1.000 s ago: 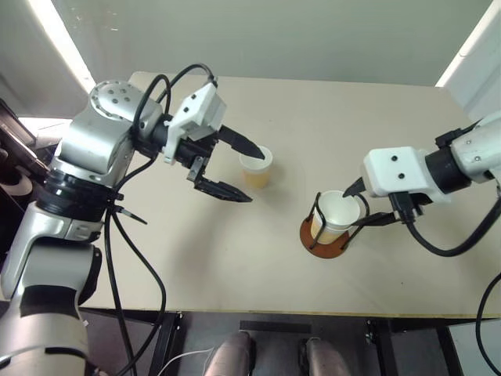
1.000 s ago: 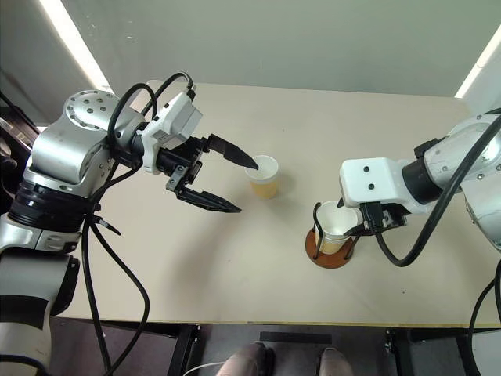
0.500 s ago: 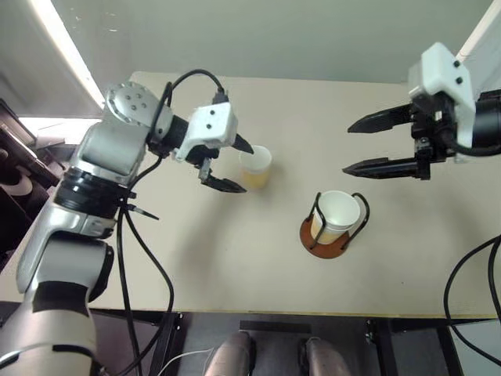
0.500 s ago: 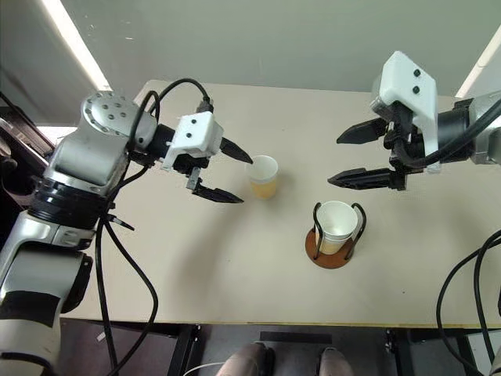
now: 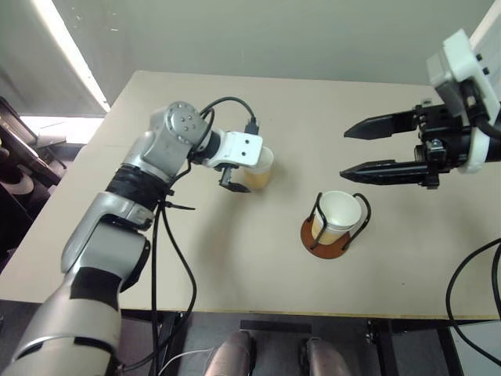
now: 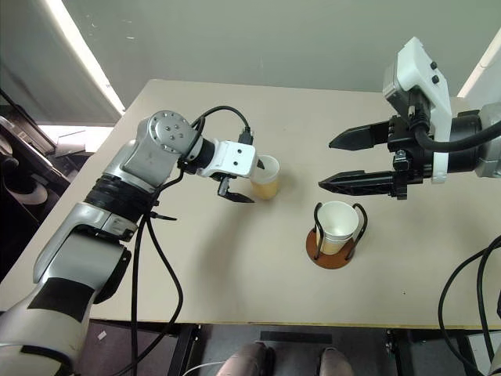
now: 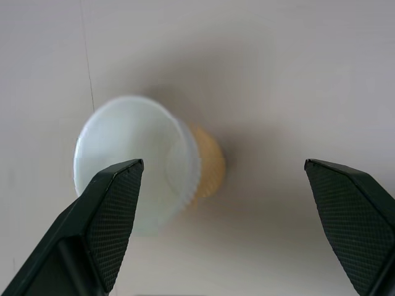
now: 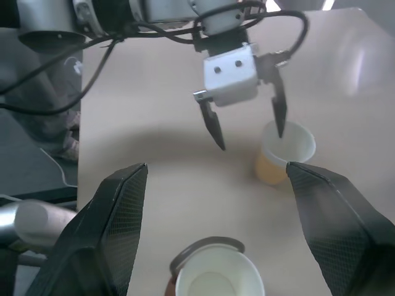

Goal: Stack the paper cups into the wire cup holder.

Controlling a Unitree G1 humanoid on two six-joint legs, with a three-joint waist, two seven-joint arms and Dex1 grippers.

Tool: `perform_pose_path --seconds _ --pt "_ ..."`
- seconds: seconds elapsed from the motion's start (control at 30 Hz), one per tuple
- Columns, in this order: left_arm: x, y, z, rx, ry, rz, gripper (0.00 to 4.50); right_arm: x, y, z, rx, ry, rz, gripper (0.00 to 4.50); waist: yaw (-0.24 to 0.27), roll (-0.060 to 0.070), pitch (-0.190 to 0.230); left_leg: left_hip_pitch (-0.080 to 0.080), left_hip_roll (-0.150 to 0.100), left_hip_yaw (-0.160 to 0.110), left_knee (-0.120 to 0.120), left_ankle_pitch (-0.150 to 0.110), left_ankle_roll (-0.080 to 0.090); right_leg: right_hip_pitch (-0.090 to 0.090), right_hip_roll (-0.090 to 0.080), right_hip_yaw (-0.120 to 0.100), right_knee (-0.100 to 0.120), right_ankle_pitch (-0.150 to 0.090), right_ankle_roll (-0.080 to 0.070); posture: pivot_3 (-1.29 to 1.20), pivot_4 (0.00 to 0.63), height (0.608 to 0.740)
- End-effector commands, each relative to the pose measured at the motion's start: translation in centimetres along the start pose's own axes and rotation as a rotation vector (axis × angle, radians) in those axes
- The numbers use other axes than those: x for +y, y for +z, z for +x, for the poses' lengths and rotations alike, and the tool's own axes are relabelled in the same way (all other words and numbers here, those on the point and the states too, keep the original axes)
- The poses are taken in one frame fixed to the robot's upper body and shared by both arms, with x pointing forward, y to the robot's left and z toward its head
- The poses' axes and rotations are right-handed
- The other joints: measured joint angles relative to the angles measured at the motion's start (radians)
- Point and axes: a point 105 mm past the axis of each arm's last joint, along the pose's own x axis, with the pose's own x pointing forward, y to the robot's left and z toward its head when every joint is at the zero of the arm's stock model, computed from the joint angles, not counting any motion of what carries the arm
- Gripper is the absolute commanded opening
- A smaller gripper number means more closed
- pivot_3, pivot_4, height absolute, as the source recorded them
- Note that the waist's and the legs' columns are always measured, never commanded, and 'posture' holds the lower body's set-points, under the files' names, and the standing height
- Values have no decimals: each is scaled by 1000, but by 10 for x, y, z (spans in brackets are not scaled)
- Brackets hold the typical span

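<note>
Right gripper now lifted clear of the wire cup holder, jaws open and empty, a paper cup left seated inside. Left gripper now closed in on the loose cup standing on the tabletop, jaws wide open with one fingertip over its mouth, not yet gripping. Next likely: pinch, lift, stack
</note>
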Motion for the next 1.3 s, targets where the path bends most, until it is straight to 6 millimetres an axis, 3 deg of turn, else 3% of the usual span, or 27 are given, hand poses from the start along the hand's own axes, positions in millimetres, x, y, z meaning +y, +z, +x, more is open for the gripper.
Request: perform_pose_path --seconds 0.03,0.5,0.63,0.97,1.3 --pt "12 8 -5 7 30 61 4500 2 9 -11 -18 -35 -33 3703 0 0 0 0 0 0 0 0 0 0 0 0 0 0 0 0 150 740" --pt "17 3 9 52 44 129 4500 1 5 -14 -4 -48 -13 3703 6 0 0 0 0 0 0 0 0 -1 0 0 1 0 0 0 150 740" --pt "20 8 16 35 56 169 3695 1 3 -14 -4 -54 -12 3747 11 0 0 0 0 0 0 0 0 -1 0 0 1 0 0 0 150 740" --pt "24 21 14 -31 37 216 15 1 -1 -17 -2 -62 10 3747 13 0 0 -2 0 1 0 0 0 -3 0 1 2 0 0 0 150 740" --pt "23 29 2 -88 -18 207 15 0 -5 -21 3 -78 26 3747 13 0 0 -2 0 1 0 0 0 -3 0 1 2 0 0 0 150 740"
